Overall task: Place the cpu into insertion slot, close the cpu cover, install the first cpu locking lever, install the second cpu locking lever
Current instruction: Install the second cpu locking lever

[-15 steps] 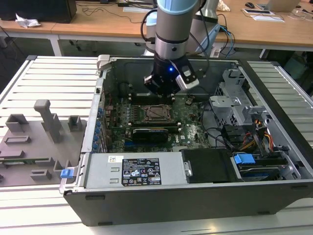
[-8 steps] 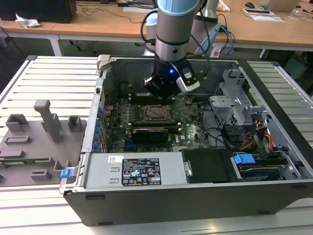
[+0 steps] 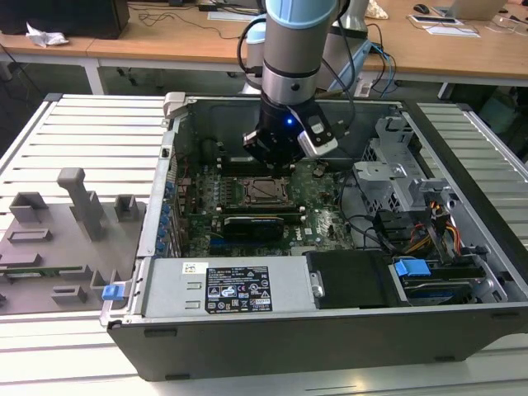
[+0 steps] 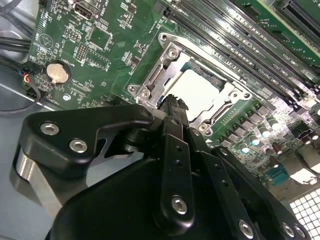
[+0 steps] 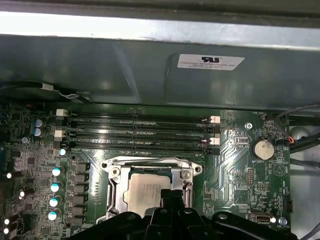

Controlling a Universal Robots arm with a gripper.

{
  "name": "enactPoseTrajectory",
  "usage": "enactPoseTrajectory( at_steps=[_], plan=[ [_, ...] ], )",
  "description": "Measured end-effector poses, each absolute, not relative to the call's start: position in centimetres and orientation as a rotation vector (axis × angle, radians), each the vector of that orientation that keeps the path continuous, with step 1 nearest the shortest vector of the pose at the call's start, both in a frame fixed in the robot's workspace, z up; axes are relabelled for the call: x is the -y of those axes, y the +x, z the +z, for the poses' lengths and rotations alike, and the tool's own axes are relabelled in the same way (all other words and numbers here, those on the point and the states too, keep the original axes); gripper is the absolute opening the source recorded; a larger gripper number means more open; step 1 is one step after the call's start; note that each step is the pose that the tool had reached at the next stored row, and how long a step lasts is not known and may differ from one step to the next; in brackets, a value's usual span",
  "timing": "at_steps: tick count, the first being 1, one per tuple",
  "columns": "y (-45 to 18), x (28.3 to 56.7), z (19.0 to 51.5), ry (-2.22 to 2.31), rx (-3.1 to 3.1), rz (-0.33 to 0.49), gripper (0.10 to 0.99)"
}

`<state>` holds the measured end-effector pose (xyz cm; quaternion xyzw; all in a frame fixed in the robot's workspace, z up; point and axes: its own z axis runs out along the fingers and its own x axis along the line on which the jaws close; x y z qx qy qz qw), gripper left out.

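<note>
Hovering inside one open computer case [image 3: 462,247], the arm's single gripper [image 4: 172,102] hangs just above the insertion slot [image 5: 116,172], its two black fingers [image 5: 172,197] pressed together on nothing. One cpu [image 4: 197,90] lies flat in that socket, framed by the closed silvery cpu cover [image 4: 167,55]. Four long black memory slots [image 5: 140,132] run beside it on the green motherboard [image 4: 100,35].

Silver-grey cpu [image 4: 196,91] seated flat in insertion slot [image 5: 116,172], cpu cover [image 4: 161,76] closed around it, just beyond jaw tips.
</note>
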<state>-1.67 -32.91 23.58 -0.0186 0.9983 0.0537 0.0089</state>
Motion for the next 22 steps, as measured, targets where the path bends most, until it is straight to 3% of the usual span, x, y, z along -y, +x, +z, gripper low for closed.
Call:
enactPoseTrajectory(
  at_steps=[22],
  plan=[
    [-1.7, 34.1, 24.1, -0.058, -3.119, 0.168, 0.102]
  ],
)
